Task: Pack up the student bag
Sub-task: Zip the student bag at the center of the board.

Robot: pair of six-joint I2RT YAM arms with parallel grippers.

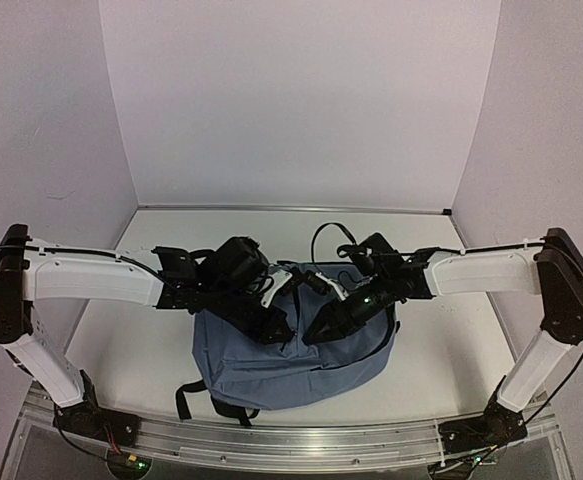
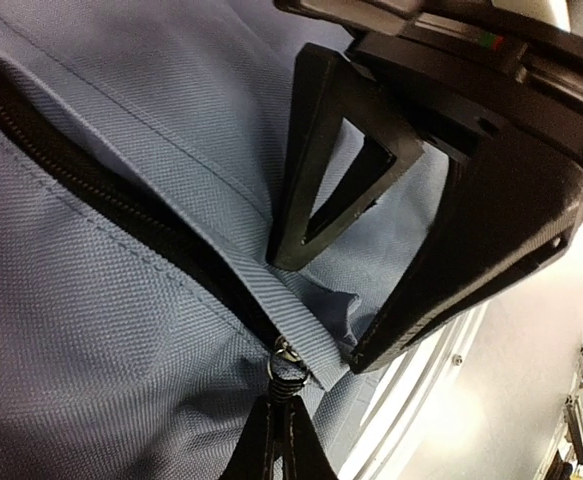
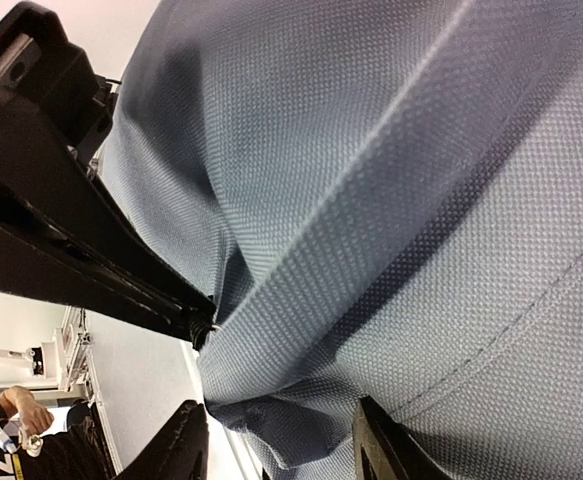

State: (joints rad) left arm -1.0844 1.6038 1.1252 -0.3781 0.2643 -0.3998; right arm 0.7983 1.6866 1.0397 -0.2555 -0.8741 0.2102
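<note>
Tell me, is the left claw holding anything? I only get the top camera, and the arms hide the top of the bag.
Observer: Yes. The left wrist camera shows the left gripper shut on the metal zipper pull of the student bag.
Operator: What about the other claw?
Observer: The right gripper has its fingers apart, one on each side of a fold of blue fabric.
Operator: Is that fold far from the zipper pull?
Observer: No, it bunches up right beside the pull.
</note>
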